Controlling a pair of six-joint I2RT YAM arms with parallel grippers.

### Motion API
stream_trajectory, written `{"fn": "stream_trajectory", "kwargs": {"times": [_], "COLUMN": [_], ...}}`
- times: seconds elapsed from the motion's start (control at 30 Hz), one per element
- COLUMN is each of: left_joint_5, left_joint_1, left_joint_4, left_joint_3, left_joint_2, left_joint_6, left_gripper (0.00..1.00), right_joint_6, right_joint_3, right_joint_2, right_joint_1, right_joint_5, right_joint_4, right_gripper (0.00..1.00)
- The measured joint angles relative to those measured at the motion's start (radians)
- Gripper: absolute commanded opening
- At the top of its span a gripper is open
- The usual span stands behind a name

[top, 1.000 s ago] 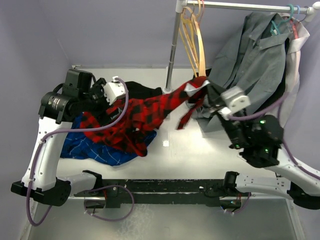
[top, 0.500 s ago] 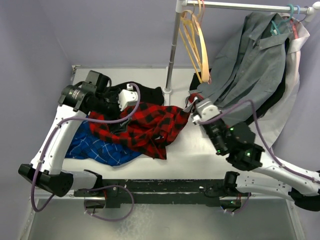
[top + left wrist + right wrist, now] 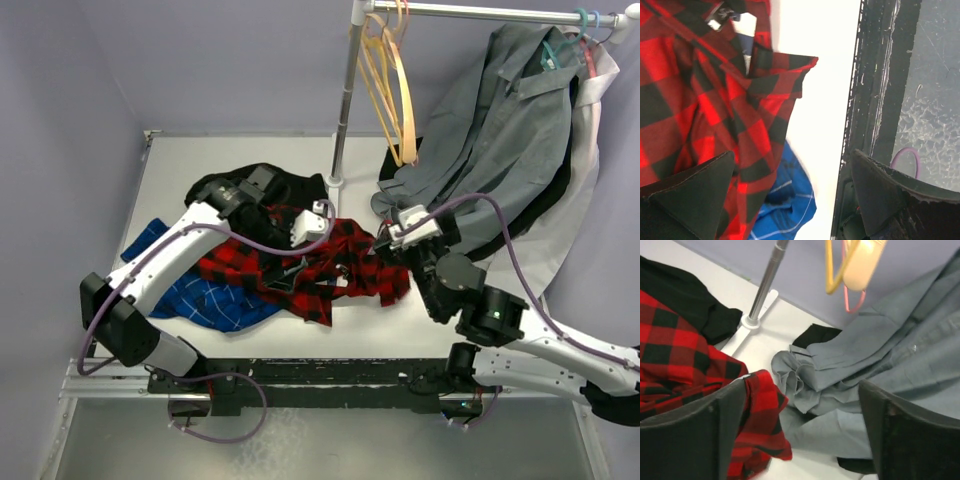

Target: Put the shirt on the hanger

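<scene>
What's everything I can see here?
shirt: one, red-and-black checks, crumpled on the table
blue checked shirt: one, blue, under its left side
black garment: one, black, behind them
rack: one, silver, table's back
wooden hangers: about two, tan, on the rack
hanger: one, pale pink, beside those
grey shirt: one, grey, hanging at right
pale garment: one, whitish, behind the grey shirt
teal hanger: one, teal, rack's right end
left gripper: one, black, open, over the shirt
right gripper: one, black, open, by shirt's right edge
</scene>
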Motion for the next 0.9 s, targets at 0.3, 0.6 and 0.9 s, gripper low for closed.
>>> {"fn": "stream_trajectory", "kwargs": {"times": [0.3,0.6,0.9], "left_joint_5": [-0.023,-0.188,-0.357], "left_joint_1": [-0.178,-0.298,-0.294], "left_joint_4": [0.179,0.349,0.431], "left_joint_3": [-0.093,-0.094,-0.093], "left_joint_2": [0.072,0.272,0.328], "left_joint_6": [-0.092,-0.184,-0.236], "left_gripper": [0.98,0.82,0.77], "right_joint_6": [0.154,0.214,0.25], "right_joint_3": [-0.001,0.015,-0.058], "right_joint_2": [-0.377,-0.441,-0.521], "right_joint_1": [-0.004,-0.011,-0.011], "right_joint_5": [-0.013,-0.061,-0.082], "right_joint_4": [-0.105,-0.165,-0.211], "right_gripper": [1.0,1.0,1.0]}}
